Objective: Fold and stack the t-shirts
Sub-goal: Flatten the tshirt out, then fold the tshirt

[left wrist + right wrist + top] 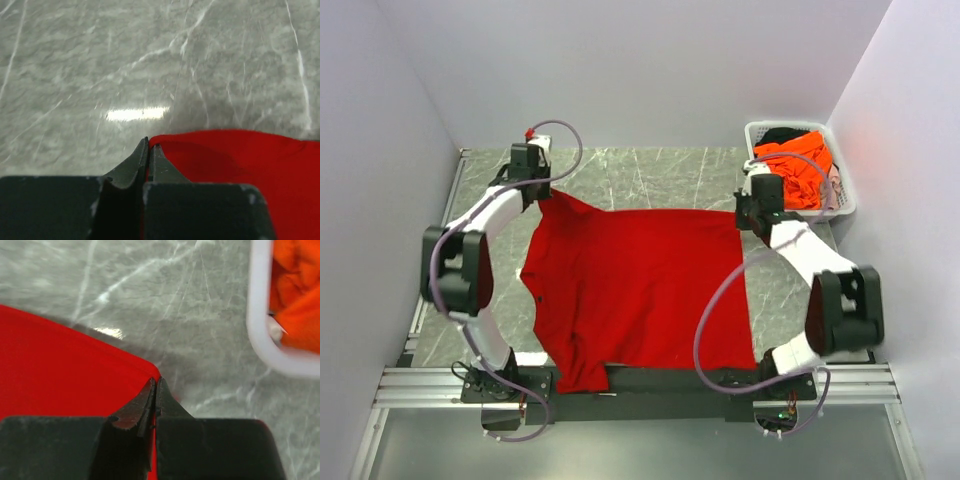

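A bright red t-shirt [640,290] lies spread on the marble table, its near edge hanging over the front rail. My left gripper [542,190] is shut on its far left corner; the left wrist view shows red cloth [235,165] pinched between the jaws of the left gripper [151,146]. My right gripper [745,218] is shut on the far right corner, with red cloth [65,370] held at the tips of the right gripper [155,381]. An orange t-shirt [798,168] and a dark one [786,134] lie in the basket.
The white slotted basket [847,196] stands at the far right corner, close to the right gripper; its rim [260,335] shows in the right wrist view. Walls close in the table on three sides. Bare marble [650,175] lies beyond the shirt.
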